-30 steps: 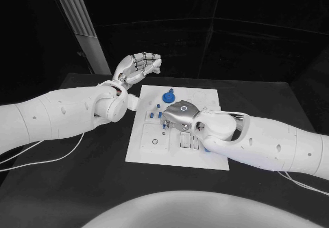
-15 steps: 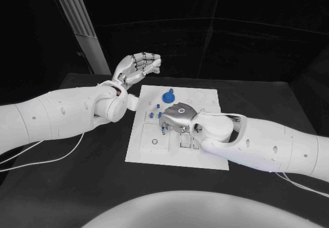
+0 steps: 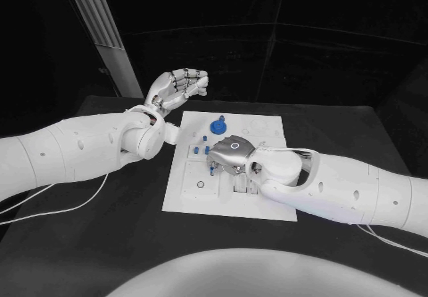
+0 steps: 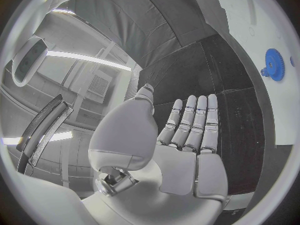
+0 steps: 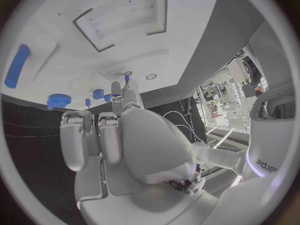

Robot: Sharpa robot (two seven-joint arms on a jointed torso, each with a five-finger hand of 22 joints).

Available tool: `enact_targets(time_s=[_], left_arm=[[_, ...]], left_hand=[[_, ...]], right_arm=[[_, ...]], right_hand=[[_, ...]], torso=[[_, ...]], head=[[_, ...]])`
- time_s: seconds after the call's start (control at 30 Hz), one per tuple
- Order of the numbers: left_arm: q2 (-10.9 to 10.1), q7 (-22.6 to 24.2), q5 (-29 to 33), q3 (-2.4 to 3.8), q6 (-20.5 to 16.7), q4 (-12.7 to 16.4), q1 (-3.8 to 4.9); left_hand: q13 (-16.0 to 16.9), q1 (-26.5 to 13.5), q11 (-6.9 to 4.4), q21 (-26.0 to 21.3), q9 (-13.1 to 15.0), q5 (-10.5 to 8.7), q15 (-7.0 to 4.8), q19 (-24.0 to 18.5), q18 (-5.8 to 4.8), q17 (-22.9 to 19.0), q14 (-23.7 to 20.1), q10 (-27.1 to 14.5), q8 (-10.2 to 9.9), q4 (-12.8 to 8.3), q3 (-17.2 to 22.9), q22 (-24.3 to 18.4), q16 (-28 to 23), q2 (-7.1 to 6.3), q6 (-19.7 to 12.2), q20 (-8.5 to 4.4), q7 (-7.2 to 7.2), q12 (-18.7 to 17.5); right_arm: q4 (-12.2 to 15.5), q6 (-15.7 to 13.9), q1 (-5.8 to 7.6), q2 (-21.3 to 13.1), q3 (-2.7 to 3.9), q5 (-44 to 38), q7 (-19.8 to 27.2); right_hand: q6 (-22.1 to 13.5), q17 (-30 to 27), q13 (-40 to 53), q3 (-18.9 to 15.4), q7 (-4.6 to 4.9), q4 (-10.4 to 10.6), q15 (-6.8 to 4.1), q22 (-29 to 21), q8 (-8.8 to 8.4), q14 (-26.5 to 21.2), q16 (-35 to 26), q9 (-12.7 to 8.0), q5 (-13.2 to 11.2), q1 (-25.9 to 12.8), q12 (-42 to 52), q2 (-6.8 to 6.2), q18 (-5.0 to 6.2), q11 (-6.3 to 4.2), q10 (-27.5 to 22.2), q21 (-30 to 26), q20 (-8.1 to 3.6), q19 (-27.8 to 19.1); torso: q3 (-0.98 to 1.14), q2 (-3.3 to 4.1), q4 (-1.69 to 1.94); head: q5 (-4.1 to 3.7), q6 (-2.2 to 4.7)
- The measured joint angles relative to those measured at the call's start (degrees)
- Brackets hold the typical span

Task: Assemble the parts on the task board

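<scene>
Hovering low over the middle of the task board, right hand with fingers curled down among the small blue parts; whether anything is pinched, impossible to tell.
Raised off the board's far left corner, left hand upright, fingers loosely bent, holding nothing. Standing near the board's far edge, blue gear, apart from both hands.

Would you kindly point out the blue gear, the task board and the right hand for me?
blue gear (image 3: 218,128): head view, on its round face.
task board (image 3: 192,201): head view, on a bare near-left part of the plate.
right hand (image 3: 230,153): head view, on the back of the hand.
</scene>
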Motion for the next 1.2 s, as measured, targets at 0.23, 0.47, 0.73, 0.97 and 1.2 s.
enact_targets(time_s=[0.23, 0.47, 0.73, 0.97, 1.2], left_arm=[[-0.1, 0.0, 0.0, 0.00, 0.0, 0.0, 0.00], [-0.3, 0.0, 0.0, 0.00, 0.0, 0.0, 0.00], [-0.3, 0.0, 0.0, 0.00, 0.0, 0.0, 0.00], [-0.3, 0.0, 0.0, 0.00, 0.0, 0.0, 0.00], [-0.3, 0.0, 0.0, 0.00, 0.0, 0.0, 0.00]], left_hand=[[0.0, 0.0, 0.21, 0.0, 0.0, 0.00, 0.00, 0.0, 0.00, -0.1, 0.0, -0.2, 0.2, 0.0, 0.0, 0.0, 0.2, 0.00, -0.4, 0.00, 0.02, 0.0], [0.0, 0.0, 0.22, 0.0, 0.0, 0.00, 0.00, 0.0, 0.00, -0.1, 0.0, -0.2, 0.2, 0.0, 0.0, 0.0, 0.2, 0.00, -0.4, 0.00, 0.00, 0.0], [0.0, 0.0, 0.21, 0.0, 0.0, 0.00, 0.00, 0.0, 0.00, -0.2, 0.0, -0.2, 0.2, 0.0, 0.0, 0.0, 0.2, 0.00, -0.4, 0.00, 0.00, 0.0], [0.0, 0.0, 0.21, 0.0, 0.0, 0.00, 0.00, 0.0, 0.00, -0.2, 0.0, -0.2, 0.2, 0.0, 0.0, 0.0, 0.2, 0.00, -0.4, 0.00, 0.00, 0.0], [0.0, 0.0, 0.21, 0.0, 0.0, 0.00, 0.00, 0.0, 0.00, -0.2, 0.0, -0.2, 0.2, 0.2, -0.2, 0.0, 0.2, 0.00, -0.4, 0.00, 0.00, 0.0]], right_arm=[[-0.3, 0.7, -0.05, 0.2, 0.01, 0.1, 0.1], [-0.5, 1.0, -0.03, 0.3, 0.08, 0.3, 0.2], [-0.6, 1.3, -0.02, 0.5, 0.11, 0.6, 0.3], [-0.7, 1.7, 0.06, 0.8, -0.38, 0.9, 0.4], [-0.5, 2.2, 0.08, 0.7, -0.92, 0.9, 0.2]], right_hand=[[-0.2, 0.0, 0.0, 0.0, 0.01, 0.0, 0.20, 0.0, -0.21, -0.2, 0.0, 0.0, 0.0, 0.0, 0.0, 0.00, 0.00, 0.00, 0.0, 0.0, 0.00, 0.0], [-0.2, 0.0, 0.0, 0.0, 0.01, 0.0, 0.20, 0.0, -0.29, -0.2, 0.0, 0.0, 0.0, 0.0, 0.0, 0.00, 0.00, 0.00, 0.0, 0.0, 0.00, 0.0], [-0.2, 0.0, 0.0, 0.0, 0.00, 0.0, 0.20, 0.0, -0.33, -0.2, 0.0, -0.1, 0.0, 0.0, -0.2, 0.00, 0.00, 0.00, 0.0, 0.0, 0.00, 0.0], [-0.3, 0.0, 0.0, 0.0, 0.12, 0.0, 0.20, 0.0, -0.45, -0.2, 0.0, 0.0, 0.0, 0.0, -0.2, 0.00, 0.00, 0.20, -0.2, 0.0, 0.00, 0.0], [-0.3, 0.0, 0.0, 0.0, 0.27, 0.0, 0.20, 0.0, -0.66, -0.2, 0.0, 0.0, 0.0, 0.0, -0.2, 0.00, 0.00, 0.20, -0.2, 0.0, 0.00, 0.0]], torso=[[0.00, 0.01, 0.00], [0.00, 0.01, 0.02], [0.00, 0.01, 0.05], [-0.02, 0.01, 0.06], [-0.02, -0.01, 0.05]], head=[[-0.29, 0.00], [-0.34, 0.00], [-0.41, 0.00], [-0.52, 0.00], [-0.54, 0.00]])
